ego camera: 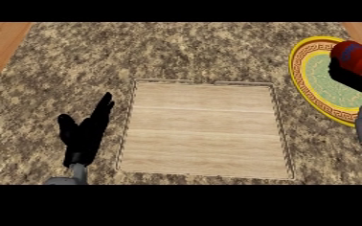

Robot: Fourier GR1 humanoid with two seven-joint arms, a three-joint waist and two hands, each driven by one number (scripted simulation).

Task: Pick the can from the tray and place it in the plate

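A red can (347, 51) with a blue patch shows at the right edge, over the plate (311, 84), which has a yellow rim, an orange patterned band and a green centre. My right hand (346, 78) is mostly cut off by the view's edge; its dark fingers wrap the can from below. The wooden tray (205, 129) lies flat in the middle of the counter with nothing on it. My left hand (86, 131) rests open left of the tray, fingers pointing up and away.
The speckled granite counter (176, 52) fills the view. Wooden strips show at the far left corner (10, 36) and far right corner (354, 26).
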